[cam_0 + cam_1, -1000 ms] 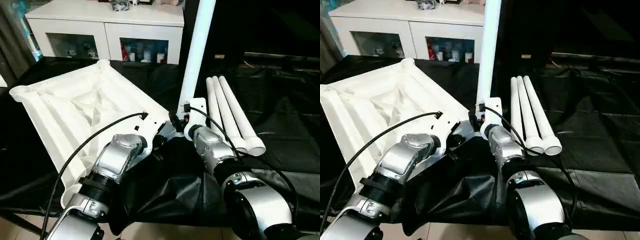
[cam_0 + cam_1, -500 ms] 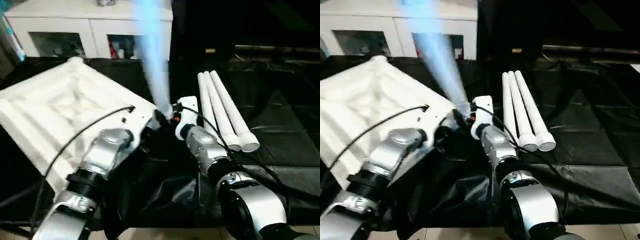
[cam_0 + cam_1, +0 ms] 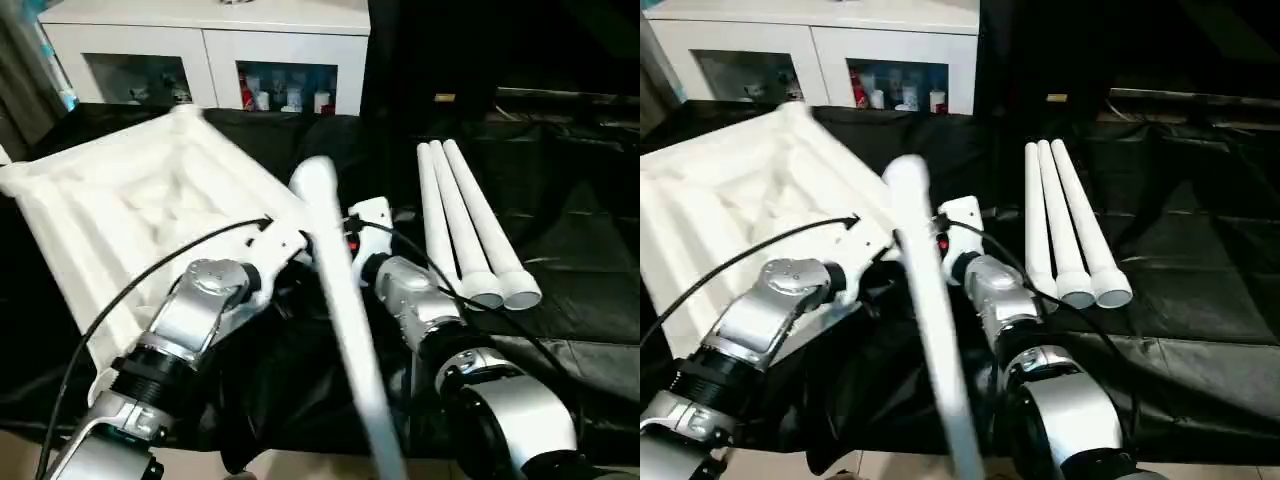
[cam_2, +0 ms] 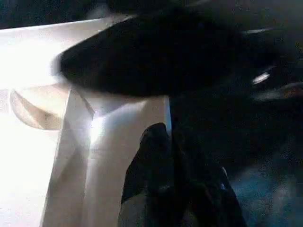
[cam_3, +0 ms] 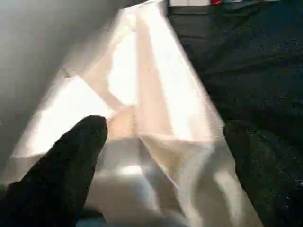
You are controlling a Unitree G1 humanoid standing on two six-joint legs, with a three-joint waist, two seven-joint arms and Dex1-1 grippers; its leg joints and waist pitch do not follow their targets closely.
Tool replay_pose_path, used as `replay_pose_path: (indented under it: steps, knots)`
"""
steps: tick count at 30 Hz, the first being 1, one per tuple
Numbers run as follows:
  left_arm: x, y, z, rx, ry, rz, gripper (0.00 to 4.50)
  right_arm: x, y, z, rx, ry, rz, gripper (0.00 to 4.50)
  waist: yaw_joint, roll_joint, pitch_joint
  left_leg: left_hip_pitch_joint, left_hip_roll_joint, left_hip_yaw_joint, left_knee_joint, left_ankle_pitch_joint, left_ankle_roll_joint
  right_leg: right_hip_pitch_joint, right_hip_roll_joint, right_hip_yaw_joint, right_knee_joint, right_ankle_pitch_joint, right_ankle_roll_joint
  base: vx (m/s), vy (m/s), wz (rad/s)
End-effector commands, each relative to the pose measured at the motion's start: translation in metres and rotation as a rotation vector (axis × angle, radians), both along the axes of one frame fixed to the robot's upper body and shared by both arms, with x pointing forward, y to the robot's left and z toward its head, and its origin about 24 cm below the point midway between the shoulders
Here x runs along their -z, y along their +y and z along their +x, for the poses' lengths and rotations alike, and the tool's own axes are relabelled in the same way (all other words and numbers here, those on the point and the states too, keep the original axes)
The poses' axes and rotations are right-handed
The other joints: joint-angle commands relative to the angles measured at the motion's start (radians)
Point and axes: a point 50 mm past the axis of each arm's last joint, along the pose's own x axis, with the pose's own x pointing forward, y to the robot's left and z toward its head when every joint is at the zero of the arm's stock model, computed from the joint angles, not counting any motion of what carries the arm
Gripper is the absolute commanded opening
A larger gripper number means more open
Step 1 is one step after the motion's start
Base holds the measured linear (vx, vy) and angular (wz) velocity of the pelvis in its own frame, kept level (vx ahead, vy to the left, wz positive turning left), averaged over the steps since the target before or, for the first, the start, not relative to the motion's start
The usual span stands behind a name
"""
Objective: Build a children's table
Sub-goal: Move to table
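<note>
Nearest to us, a loose white leg [image 3: 345, 330] is tipping over across the space between our two silver forearms, its near end running off the bottom of the head view and its rounded far end pointing toward the tabletop; neither of our grippers is holding it. Our left gripper [image 4: 173, 142] is sitting with its two black fingers pressed together, gripping nothing that we can make out, just beside the near corner of the upturned tabletop [image 3: 130, 210]. Our right gripper [image 5: 161, 161] is standing spread wide, one black finger [image 5: 71, 161] on either side of that same white corner, and we are seeing nothing clamped between them. The tabletop is lying underside up on the black cloth [image 3: 590, 270] to our left, its ribs and raised rim facing us, with one corner pointing toward our wrists. To our right, three more white legs [image 3: 470, 230] are lying side by side and touching on the cloth, their open wider ends toward us, well apart from the tabletop. Farthest back, a white cabinet [image 3: 215, 55] with glass doors is standing behind the work surface.
</note>
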Motion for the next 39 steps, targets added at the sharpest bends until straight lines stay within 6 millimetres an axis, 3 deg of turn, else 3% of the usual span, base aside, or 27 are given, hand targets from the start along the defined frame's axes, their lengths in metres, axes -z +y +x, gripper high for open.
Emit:
replay_pose_path:
  steps: [1, 5, 9, 12, 13, 14, 16, 20, 25, 34, 39]
  knots:
    - [-0.009, -0.008, -0.001, 0.043, -0.023, -0.007, 0.0, -0.004, 0.0, 0.003, -0.005, -0.006, -0.012, 4.46, -0.002, 0.02, -0.076, 0.011, 0.044, -0.004, -0.068, -0.089, 0.063, 0.072, -0.069, 0.051, -0.051, 0.045, -0.303, 0.0, 0.0, 0.0]
    - [-0.006, -0.003, 0.0, -0.013, -0.021, 0.0, 0.0, 0.0, -0.006, 0.004, 0.048, 0.01, -0.065, 4.46, -0.002, 0.018, -0.075, 0.009, 0.04, -0.001, -0.069, -0.096, 0.048, 0.074, -0.068, 0.051, -0.054, 0.025, -0.286, 0.0, 0.0, 0.0]
    - [-0.004, 0.002, 0.003, -0.091, -0.025, -0.005, 0.0, 0.001, -0.02, 0.008, 0.152, 0.036, -0.08, 4.46, -0.001, 0.024, -0.074, 0.012, 0.04, -0.001, -0.07, -0.111, 0.031, 0.072, -0.067, 0.051, -0.056, 0.007, -0.277, 0.0, 0.0, 0.0]
    - [-0.003, 0.007, 0.005, -0.15, -0.022, 0.004, 0.0, 0.002, -0.029, 0.01, 0.223, 0.051, -0.072, 4.46, -0.003, 0.021, -0.075, 0.009, 0.037, -0.002, -0.07, -0.111, 0.026, 0.076, -0.065, 0.05, -0.056, 0.013, -0.27, 0.0, 0.0, 0.0]
    - [-0.002, 0.007, 0.005, -0.16, -0.023, 0.006, 0.0, 0.002, -0.031, 0.011, 0.235, 0.051, -0.064, 4.46, -0.006, 0.024, -0.075, 0.008, 0.035, -0.002, -0.069, -0.112, 0.026, 0.077, -0.064, 0.049, -0.058, 0.016, -0.269, 0.0, 0.0, 0.0]
    - [-0.002, 0.008, 0.005, -0.16, -0.022, 0.006, 0.0, 0.002, -0.031, 0.01, 0.236, 0.051, -0.061, 4.46, -0.007, 0.027, -0.077, 0.006, 0.034, -0.003, -0.067, -0.108, 0.027, 0.079, -0.065, 0.049, -0.055, 0.027, -0.271, 0.0, 0.0, 0.0]
    - [-0.002, 0.008, 0.005, -0.161, -0.021, 0.007, 0.0, 0.003, -0.032, 0.01, 0.24, 0.052, -0.062, 4.46, -0.012, 0.022, -0.077, 0.0, 0.032, -0.004, -0.066, -0.093, 0.038, 0.084, -0.065, 0.048, -0.054, 0.043, -0.273, 0.0, 0.0, 0.0]
    - [-0.002, 0.009, 0.005, -0.166, -0.019, 0.011, 0.0, 0.003, -0.032, 0.01, 0.251, 0.053, -0.062, 4.46, -0.016, 0.024, -0.077, 0.001, 0.033, -0.002, -0.062, -0.078, 0.063, 0.08, -0.066, 0.047, -0.056, 0.035, -0.288, 0.0, 0.0, 0.0]
    - [0.0, 0.01, 0.004, -0.17, -0.015, 0.014, 0.0, -0.001, -0.031, 0.012, 0.254, 0.046, -0.052, 4.46, -0.016, 0.025, -0.075, 0.004, 0.036, -0.001, -0.063, -0.092, 0.062, 0.077, -0.066, 0.047, -0.058, -0.003, -0.287, 0.0, 0.0, 0.0]
    - [0.001, 0.014, 0.003, -0.179, -0.016, 0.022, 0.0, -0.018, -0.038, 0.019, 0.259, -0.004, -0.014, 4.46, -0.016, 0.022, -0.075, 0.003, 0.034, 0.0, -0.061, -0.069, 0.076, 0.078, -0.064, 0.047, -0.056, 0.014, -0.283, 0.0, 0.0, 0.0]
    - [0.002, 0.014, 0.002, -0.18, -0.012, 0.023, 0.0, -0.038, -0.045, 0.026, 0.257, -0.059, 0.018, 4.46, -0.015, 0.02, -0.076, 0.003, 0.034, 0.0, -0.06, -0.061, 0.082, 0.079, -0.064, 0.047, -0.056, 0.01, -0.279, 0.0, 0.0, 0.0]
